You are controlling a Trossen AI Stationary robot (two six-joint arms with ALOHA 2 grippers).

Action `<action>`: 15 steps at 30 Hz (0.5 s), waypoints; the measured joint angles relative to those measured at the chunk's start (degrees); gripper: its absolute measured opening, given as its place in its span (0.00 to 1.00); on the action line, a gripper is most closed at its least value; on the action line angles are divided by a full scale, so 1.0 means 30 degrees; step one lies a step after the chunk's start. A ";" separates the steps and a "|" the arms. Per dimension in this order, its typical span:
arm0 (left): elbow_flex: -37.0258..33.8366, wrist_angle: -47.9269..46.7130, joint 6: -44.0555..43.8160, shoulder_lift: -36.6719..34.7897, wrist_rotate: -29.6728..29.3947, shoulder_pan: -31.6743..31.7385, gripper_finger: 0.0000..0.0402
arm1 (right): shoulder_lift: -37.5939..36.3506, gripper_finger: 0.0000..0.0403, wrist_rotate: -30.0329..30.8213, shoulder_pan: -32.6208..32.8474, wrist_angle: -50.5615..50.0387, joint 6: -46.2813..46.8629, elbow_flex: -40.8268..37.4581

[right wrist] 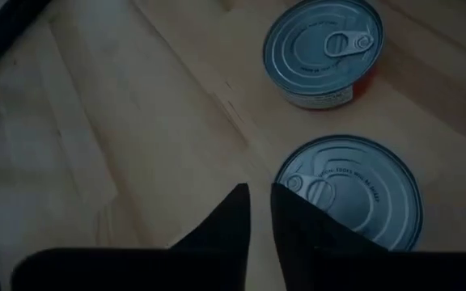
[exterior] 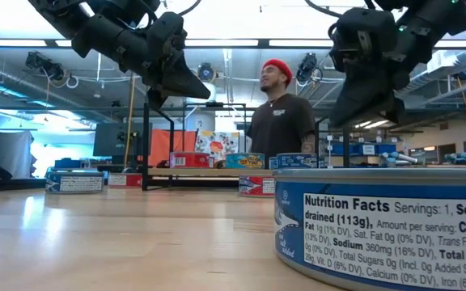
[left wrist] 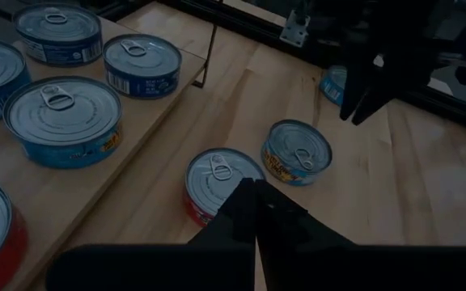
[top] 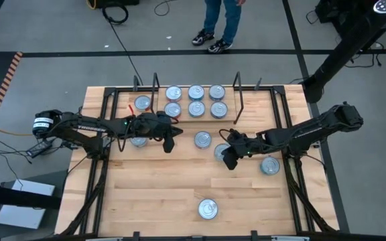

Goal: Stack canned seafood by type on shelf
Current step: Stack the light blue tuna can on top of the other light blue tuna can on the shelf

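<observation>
Several silver-lidded tins (top: 196,100) rest flat in two rows on the shelf (top: 229,100), between its black wire end frames. Loose tins sit on the table: a red-sided one (right wrist: 324,50), a second one (right wrist: 350,190) beside it, one (top: 270,165) under my right arm, and one (top: 208,209) near the front edge. My right gripper (right wrist: 257,202) hangs above the table beside the second tin, its fingers a narrow gap apart with nothing between them. My left gripper (left wrist: 255,190) is shut and empty, raised over the table in front of the shelf's left end.
Another tin (top: 143,103) sits left of the shelf's left wire frame, and one (top: 138,140) lies partly under my left arm. A black frame (top: 283,120) borders the tabletop. A person (exterior: 281,113) stands beyond the table's far edge.
</observation>
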 joint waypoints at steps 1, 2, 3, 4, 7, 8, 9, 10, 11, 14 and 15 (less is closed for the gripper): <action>0.0000 0.0000 0.0000 0.0000 0.0000 0.0000 0.01 | 0.0028 0.18 0.0000 0.0000 0.0021 0.0000 0.0000; 0.0000 -0.0003 0.0000 0.0000 0.0000 0.0000 0.01 | 0.0039 0.20 -0.0007 0.0002 0.0040 -0.0004 0.0000; 0.0000 -0.0007 0.0000 0.0000 -0.0012 0.0000 0.01 | 0.0051 0.22 -0.0004 0.0033 0.0028 -0.0029 0.0000; 0.0000 -0.0007 -0.0007 0.0000 -0.0044 0.0000 0.01 | 0.0051 0.24 0.0004 0.0100 0.0033 -0.0162 0.0000; 0.0000 -0.0015 -0.0007 0.0000 -0.0131 0.0000 0.01 | 0.0051 0.32 0.0044 0.0473 0.0069 -0.1150 0.0000; 0.0000 -0.0015 -0.0007 0.0000 -0.0124 0.0000 0.01 | 0.0062 0.34 0.0044 0.0640 0.0087 -0.1811 0.0000; 0.0000 -0.0035 -0.0014 0.0000 -0.0124 0.0000 0.01 | 0.0134 0.36 0.0044 0.0823 0.0128 -0.2618 0.0005; 0.0000 -0.0056 -0.0013 0.0000 -0.0131 0.0000 0.01 | 0.0267 0.39 0.0044 0.1020 0.0135 -0.3603 0.0019; 0.0000 -0.0066 -0.0012 0.0000 -0.0129 0.0000 0.01 | 0.0429 0.41 0.0035 0.1248 0.0127 -0.4585 0.0022; 0.0000 -0.0058 -0.0013 0.0000 -0.0405 0.0000 0.01 | 0.1084 0.45 -0.0449 0.1969 0.0093 -0.7250 0.0022; 0.0000 -0.0063 0.0000 0.0000 -0.0493 0.0000 0.01 | 0.1377 0.45 -0.0442 0.2218 -0.0043 -0.7745 0.0022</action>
